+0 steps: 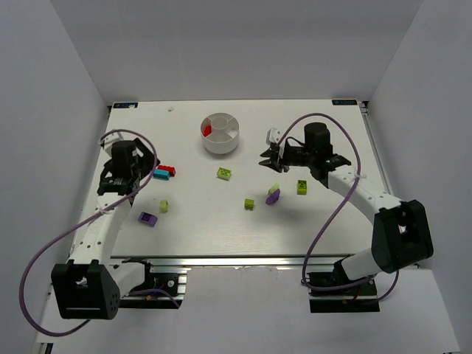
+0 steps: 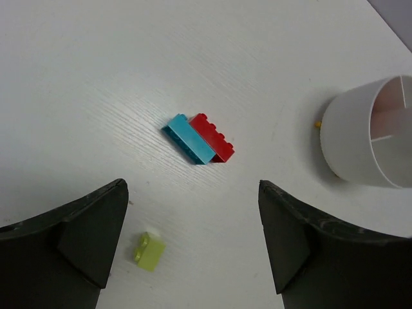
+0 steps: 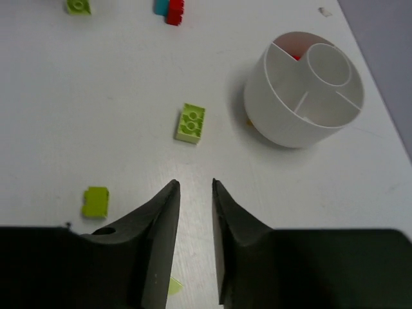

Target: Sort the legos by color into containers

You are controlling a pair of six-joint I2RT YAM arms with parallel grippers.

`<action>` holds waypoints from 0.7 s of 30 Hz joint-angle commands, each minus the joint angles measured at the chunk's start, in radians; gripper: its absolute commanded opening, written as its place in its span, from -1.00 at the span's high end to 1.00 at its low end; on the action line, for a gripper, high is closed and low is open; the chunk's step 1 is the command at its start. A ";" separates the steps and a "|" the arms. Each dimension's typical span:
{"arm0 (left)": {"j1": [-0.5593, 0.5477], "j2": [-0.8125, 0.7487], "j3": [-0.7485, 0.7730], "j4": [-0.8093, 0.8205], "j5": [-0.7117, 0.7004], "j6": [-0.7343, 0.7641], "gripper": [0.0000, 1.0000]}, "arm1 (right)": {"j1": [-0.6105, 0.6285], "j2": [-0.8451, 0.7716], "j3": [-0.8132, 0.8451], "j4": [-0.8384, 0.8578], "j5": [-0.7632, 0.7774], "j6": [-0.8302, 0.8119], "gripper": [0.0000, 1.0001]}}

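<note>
The left gripper (image 2: 192,209) is held released, jaws wide, above a cyan plastic brick (image 2: 188,139) and a red plastic brick (image 2: 212,137) that lie touching on the white table (image 2: 96,77). The right gripper (image 3: 195,188) is seen half closed and empty, pointed toward a lime green brick (image 3: 191,122) near the low round white divided dish (image 3: 283,125). If the touching pair is pinched together, two colours could be dropped into one wedge. With so narrow a gap, the lime brick could be knocked aside.
</note>
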 commanded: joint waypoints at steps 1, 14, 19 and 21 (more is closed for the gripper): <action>0.091 -0.005 -0.028 -0.040 0.081 -0.113 -0.83 | 0.016 0.034 0.070 -0.105 -0.129 0.010 0.39; 0.361 0.172 -0.059 -0.015 0.450 -0.306 -0.79 | 0.067 0.013 0.011 -0.151 -0.052 -0.034 -0.32; 0.364 0.244 -0.030 0.016 0.439 -0.359 -0.74 | 0.069 -0.001 -0.010 -0.148 -0.032 -0.046 -0.33; 0.364 0.279 -0.013 0.001 0.422 -0.368 -0.70 | 0.069 -0.006 -0.021 -0.147 -0.029 -0.052 -0.34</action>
